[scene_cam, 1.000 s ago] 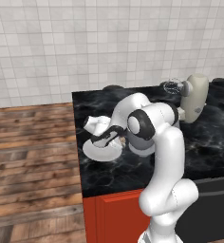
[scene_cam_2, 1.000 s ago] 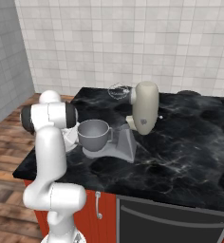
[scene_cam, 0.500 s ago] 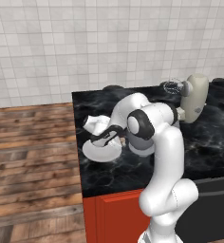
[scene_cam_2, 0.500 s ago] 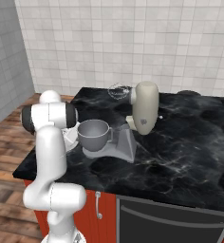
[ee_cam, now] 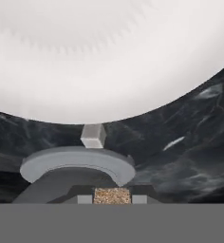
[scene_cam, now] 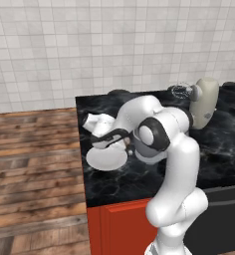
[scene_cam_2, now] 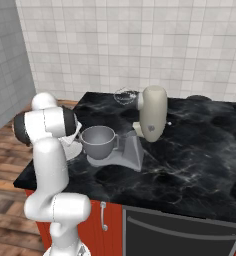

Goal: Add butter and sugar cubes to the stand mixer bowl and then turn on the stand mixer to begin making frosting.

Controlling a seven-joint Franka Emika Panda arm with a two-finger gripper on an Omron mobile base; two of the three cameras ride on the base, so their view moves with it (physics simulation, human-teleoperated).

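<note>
My gripper is shut on the sugar cubes, a small tan grainy block between the two finger tips. In the left base view the gripper hangs low at the right edge of the white plate. The stand mixer bowl, grey and deep, sits on the stand mixer's flat grey base. The stand mixer's cream head is tilted up, with the wire whisk raised behind the bowl. The butter is out of view.
The white plate lies close under the hand, beside the mixer base on the black marble counter. The counter's left edge drops to a wooden floor. A tiled wall stands behind.
The fingers have closed in on the sugar cubes. The arm has shifted back toward the far edge of the plate.
</note>
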